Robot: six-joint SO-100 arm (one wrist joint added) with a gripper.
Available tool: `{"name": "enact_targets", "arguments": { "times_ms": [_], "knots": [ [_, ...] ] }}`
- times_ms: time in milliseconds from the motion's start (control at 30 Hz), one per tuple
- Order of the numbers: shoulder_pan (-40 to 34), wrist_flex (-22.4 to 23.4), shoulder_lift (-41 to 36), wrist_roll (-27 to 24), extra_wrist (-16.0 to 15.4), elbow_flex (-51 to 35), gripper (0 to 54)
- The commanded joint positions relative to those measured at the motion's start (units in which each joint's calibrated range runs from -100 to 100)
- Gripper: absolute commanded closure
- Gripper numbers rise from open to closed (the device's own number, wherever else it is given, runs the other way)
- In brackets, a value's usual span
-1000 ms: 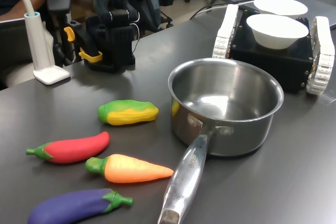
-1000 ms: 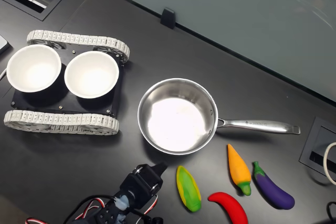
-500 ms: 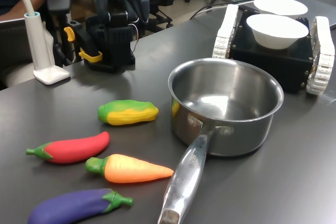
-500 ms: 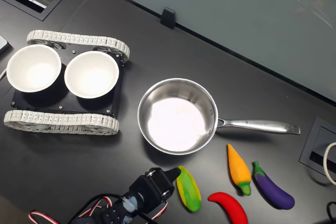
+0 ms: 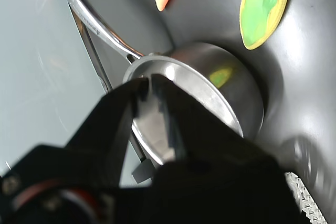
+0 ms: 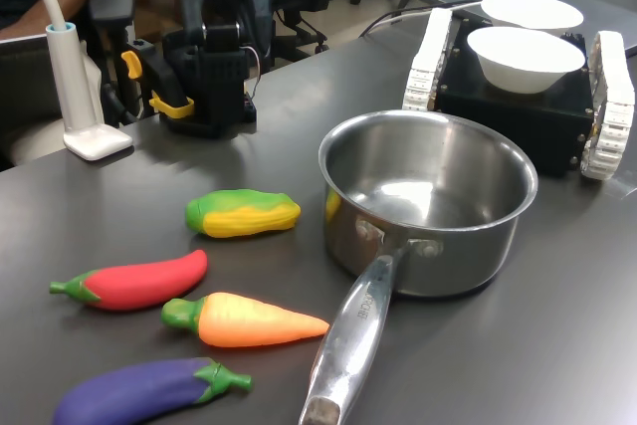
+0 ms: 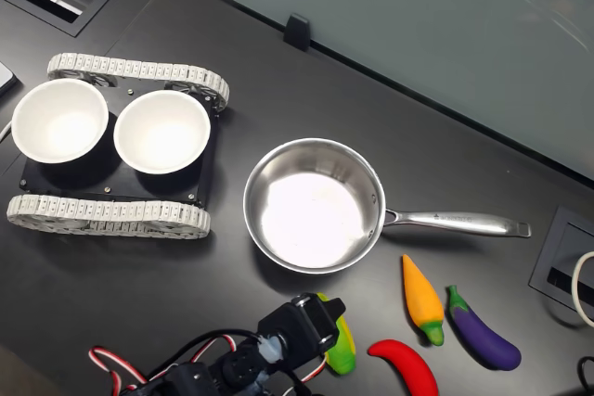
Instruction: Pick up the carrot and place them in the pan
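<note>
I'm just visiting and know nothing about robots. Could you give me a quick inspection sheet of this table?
Surface: dark table, no spills seen.
Job's things: carrot lies beside the pan, not in it; pan holds nothing.
Clutter: corn, red pepper, eggplant, two white bowls on a tracked base.
Grippers: gripper above the corn, holding nothing; jaws slightly apart.
Cables: red and white wires at the arm.
Surroundings: office chairs, a person's sleeve.

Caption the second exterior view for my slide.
Gripper over the corn; carrot on the table beside the empty pan.
</note>
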Motion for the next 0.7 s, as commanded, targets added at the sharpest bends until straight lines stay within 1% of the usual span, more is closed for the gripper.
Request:
{"name": "enact_targets", "arguments": {
  "times_ms": [0, 133, 267, 433, 667],
  "knots": [
    [2.01, -4.02, 4.07, -0.78, 0.33, -5.39, 53.1],
    [2.24, -5.30, 7.62, -0.88, 0.25, -6.66, 51.4],
    [2.36, -7.10, 10.57, -0.93, 0.17, -7.29, 47.7],
    [2.70, -9.31, 14.28, -1.22, 0.17, -8.57, 39.7],
    [3.05, -10.85, 17.99, -1.66, 0.17, -10.47, 32.1]
  ]
}}
